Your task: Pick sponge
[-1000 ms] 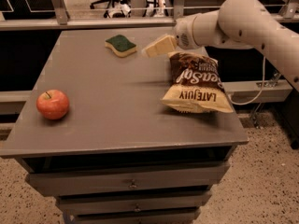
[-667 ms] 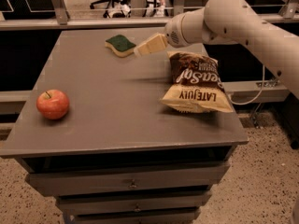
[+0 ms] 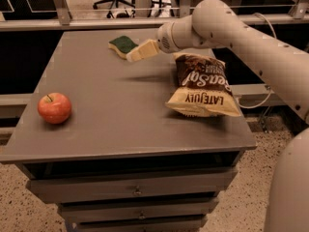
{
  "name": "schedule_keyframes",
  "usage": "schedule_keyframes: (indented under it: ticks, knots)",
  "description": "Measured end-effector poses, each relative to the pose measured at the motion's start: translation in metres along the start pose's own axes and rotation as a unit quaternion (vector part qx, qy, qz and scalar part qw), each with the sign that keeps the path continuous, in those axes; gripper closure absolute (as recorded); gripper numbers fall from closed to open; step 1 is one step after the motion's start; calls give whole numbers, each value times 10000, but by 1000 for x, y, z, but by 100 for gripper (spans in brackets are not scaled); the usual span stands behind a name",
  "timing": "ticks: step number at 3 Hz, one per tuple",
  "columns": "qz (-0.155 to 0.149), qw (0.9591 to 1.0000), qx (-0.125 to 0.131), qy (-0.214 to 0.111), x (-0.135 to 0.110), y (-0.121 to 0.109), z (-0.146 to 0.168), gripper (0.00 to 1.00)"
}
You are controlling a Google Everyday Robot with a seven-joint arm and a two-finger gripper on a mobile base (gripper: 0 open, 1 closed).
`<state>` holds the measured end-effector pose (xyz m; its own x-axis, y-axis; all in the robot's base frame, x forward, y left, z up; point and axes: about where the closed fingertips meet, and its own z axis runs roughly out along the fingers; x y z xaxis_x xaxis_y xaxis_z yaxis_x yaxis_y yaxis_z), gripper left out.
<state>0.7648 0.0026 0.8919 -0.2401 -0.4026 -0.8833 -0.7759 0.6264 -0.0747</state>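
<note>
The sponge (image 3: 122, 45), dark green on top with pale yellow foam below, lies flat near the far edge of the grey table (image 3: 120, 124). My gripper (image 3: 136, 53) reaches in from the right on the white arm. Its pale tip hangs above the table just right of the sponge and overlaps the sponge's right edge in this view. I cannot tell whether it touches the sponge.
A brown-and-yellow chip bag (image 3: 202, 86) lies on the right side of the table, under my arm. A red apple (image 3: 54, 108) sits near the left front edge. Drawers are below the tabletop. A railing and an office chair stand behind the table.
My gripper has moved left along the far side of the table, from above the chip bag's top to right beside the sponge. The sponge, bag and apple have not moved.
</note>
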Motion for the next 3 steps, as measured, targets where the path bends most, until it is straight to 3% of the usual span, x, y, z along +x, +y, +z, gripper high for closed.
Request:
schedule_keyframes:
  ticks: [2,3]
  knots:
    - [62,9997,-236,22,-15,-7,41,0]
    - [92,9991,-380,184,-7,-11,63,0]
